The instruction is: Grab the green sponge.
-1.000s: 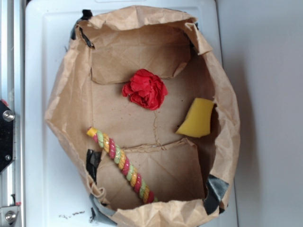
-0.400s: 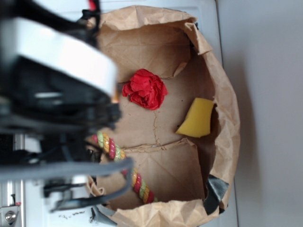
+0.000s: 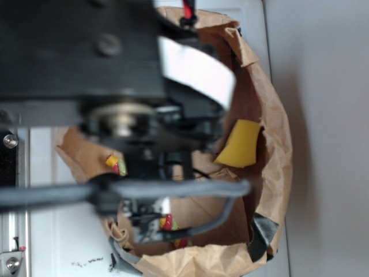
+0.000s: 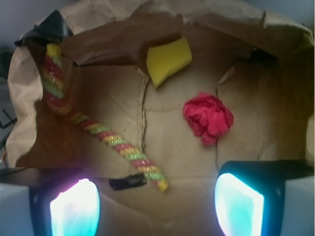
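Yellow foam marks the green sponge: it lies on the floor of the open brown paper bag, tucked against the bag's wall. The gripper hangs above the bag with its two glowing fingertips spread wide and nothing between them. The red crumpled cloth lies nearer the fingers than the sponge does, and the twisted rope runs across on the other side. A descent from here could close on cloth, or a finger could snag the soft paper wall and crumple it over the sponge.
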Motion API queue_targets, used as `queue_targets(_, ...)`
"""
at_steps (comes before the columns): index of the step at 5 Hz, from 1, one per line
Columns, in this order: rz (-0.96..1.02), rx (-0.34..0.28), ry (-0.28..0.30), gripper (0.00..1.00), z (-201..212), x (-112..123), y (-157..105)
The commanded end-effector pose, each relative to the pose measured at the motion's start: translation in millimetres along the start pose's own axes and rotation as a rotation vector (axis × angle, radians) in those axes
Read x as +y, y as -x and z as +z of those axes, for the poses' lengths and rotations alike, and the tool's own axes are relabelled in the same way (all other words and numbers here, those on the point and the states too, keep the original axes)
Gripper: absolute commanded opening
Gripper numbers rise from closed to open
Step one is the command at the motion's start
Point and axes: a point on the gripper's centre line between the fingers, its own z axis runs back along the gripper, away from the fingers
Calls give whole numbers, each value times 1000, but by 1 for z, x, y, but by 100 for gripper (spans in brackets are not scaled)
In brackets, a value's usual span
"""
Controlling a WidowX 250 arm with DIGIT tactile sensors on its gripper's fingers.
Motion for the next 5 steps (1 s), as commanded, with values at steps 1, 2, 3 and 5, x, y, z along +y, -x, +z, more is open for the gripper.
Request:
queue_targets(1,18,-93,-31,100,-4,8,-25)
queue_targets(2,29,-165,-16,100,-12,9,-29)
queue_targets(3,57,-241,12,100,-13,10,-35)
queue_targets(5,83,-223,-17,100,-18,13,-47)
